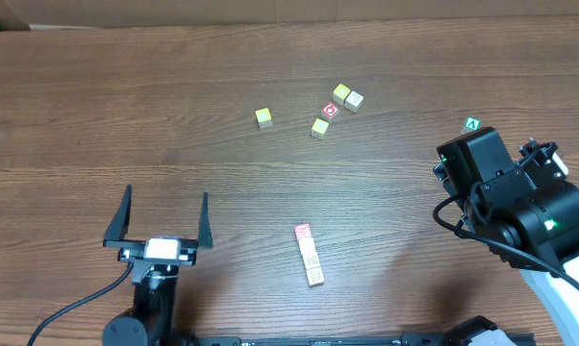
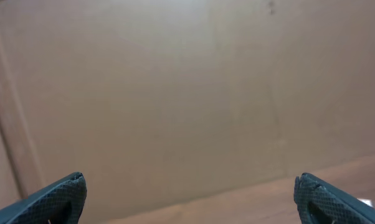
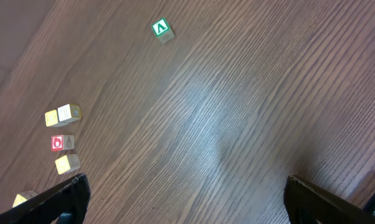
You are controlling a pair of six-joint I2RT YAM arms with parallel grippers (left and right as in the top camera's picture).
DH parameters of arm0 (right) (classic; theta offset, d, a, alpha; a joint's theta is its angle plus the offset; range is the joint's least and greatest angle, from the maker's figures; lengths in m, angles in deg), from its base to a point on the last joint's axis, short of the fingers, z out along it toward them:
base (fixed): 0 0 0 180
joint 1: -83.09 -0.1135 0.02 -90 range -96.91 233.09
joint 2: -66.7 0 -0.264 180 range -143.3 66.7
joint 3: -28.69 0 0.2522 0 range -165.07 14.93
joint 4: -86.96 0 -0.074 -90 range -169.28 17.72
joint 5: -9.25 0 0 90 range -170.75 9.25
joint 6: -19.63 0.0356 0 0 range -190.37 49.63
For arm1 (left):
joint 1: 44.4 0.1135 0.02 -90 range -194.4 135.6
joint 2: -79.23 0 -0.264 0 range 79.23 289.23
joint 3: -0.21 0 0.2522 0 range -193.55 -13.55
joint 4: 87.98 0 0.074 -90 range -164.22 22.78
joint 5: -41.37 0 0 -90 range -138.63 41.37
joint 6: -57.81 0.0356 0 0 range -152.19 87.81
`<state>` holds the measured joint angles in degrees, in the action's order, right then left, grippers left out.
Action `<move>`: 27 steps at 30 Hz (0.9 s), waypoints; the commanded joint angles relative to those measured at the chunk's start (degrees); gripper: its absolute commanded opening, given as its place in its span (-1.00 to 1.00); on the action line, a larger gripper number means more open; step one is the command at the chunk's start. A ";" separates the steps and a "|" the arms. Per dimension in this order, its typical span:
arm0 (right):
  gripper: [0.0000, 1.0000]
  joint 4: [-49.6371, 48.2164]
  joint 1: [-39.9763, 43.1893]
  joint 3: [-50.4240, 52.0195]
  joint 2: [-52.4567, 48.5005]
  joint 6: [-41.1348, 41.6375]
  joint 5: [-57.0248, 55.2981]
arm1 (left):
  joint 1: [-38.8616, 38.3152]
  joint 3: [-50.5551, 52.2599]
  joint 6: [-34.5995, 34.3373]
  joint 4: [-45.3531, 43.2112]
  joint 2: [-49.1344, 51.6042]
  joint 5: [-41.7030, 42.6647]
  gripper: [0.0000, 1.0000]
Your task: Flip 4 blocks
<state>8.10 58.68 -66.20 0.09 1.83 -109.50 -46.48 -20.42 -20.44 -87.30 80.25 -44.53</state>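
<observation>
The left claw (image 1: 166, 195) is formed of two thin black fingers (image 1: 118, 217) tapering to points, fixed on a silver-white block (image 1: 161, 249). Behind the claw a black cable (image 1: 78, 306) is looped away. A dark cross-hatched texture is shown on the fingertips (image 2: 63, 196), likewise on the right claw (image 3: 184, 190). The right arm (image 1: 520, 197) is cased in boxy black housings, dotted with green lights (image 1: 551, 225) and joined to a white link (image 1: 568, 298).

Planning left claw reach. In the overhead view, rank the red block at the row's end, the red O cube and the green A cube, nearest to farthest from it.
1. Red row block, right of the left claw.
2. Red O cube, up-right, farther back.
3. Green A cube, far right.
</observation>
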 commanded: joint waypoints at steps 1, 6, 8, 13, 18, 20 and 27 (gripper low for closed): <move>1.00 -0.24 0.15 -1.44 0.09 -0.26 -0.59 | 1.99 3.32 -1.73 -0.94 -0.83 0.63 0.99; 1.00 -0.26 0.15 -1.44 0.09 -0.26 -0.59 | 3.56 6.25 -1.68 -0.87 -0.83 0.39 0.99; 1.00 -0.24 0.15 -1.44 0.09 -0.26 -0.59 | 3.98 6.62 -1.68 0.50 -0.83 0.37 0.99; 1.00 -0.24 0.15 -1.44 0.09 -0.26 -0.59 | 4.11 6.62 -1.64 6.51 -0.83 -1.79 0.99; 1.00 -0.24 0.15 -1.44 0.09 -0.26 -0.59 | 4.11 6.62 -1.46 13.57 -0.83 -1.75 0.99; 1.00 -0.26 0.15 -1.44 0.09 -0.26 -0.59 | 4.11 6.62 -1.46 16.61 -0.83 -1.70 1.00; 1.00 -0.24 0.15 -1.44 0.09 -0.26 -0.59 | 4.09 6.62 -1.53 17.55 -0.83 -1.70 0.99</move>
<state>8.10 58.68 -66.20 0.09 1.81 -109.53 -42.77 -14.04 -21.32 -69.93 80.11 -45.84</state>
